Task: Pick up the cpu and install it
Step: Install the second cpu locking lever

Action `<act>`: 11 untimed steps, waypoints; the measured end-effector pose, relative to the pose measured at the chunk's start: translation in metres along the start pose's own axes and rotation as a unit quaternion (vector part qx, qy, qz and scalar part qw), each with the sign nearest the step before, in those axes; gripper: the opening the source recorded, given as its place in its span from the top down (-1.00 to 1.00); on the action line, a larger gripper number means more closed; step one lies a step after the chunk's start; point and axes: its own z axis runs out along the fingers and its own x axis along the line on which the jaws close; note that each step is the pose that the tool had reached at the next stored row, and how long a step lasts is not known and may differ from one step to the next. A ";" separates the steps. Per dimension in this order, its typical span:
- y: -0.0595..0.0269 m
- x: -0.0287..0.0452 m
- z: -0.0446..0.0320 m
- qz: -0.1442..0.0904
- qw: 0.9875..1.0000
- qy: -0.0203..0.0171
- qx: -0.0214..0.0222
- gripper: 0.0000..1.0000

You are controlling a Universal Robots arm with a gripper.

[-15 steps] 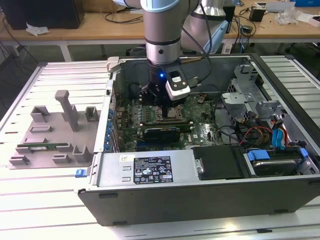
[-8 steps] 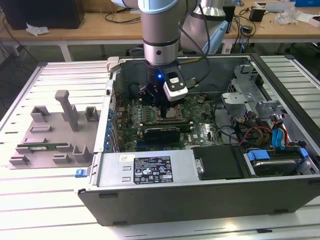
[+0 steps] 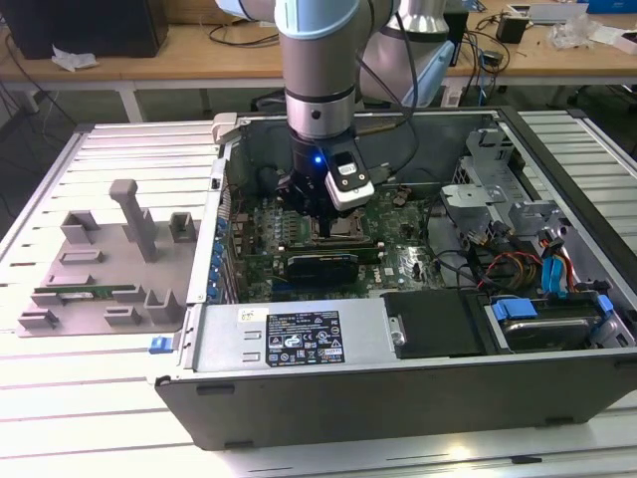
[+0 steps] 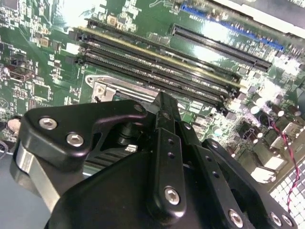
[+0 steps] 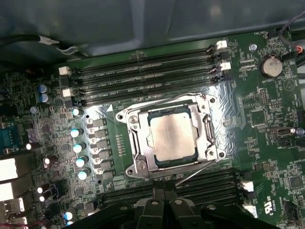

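Ribbed metal table (image 3: 119, 149). Open PC case (image 3: 398, 398) across the middle, reaching the exterior view's right edge. Grey parts fixture (image 3: 109, 264) just beside it, near the exterior view's left edge, w/ green memory stick (image 3: 85, 295).

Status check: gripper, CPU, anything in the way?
Gripper low inside open case, over motherboard socket. Silver-topped square cpu seated in metal socket frame. Nothing on top of it.
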 end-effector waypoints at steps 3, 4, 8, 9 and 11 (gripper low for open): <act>-0.0012 -0.0002 0.0003 0.000 1.000 0.000 -0.001 0.79; -0.0012 -0.0002 0.0004 0.000 1.000 0.000 -0.001 0.79; -0.0014 0.0003 0.0027 0.000 1.000 0.000 -0.001 0.79; -0.0015 0.0009 0.0043 0.000 1.000 0.000 -0.001 0.79; -0.0016 0.0015 0.0058 0.000 1.000 0.000 -0.001 0.79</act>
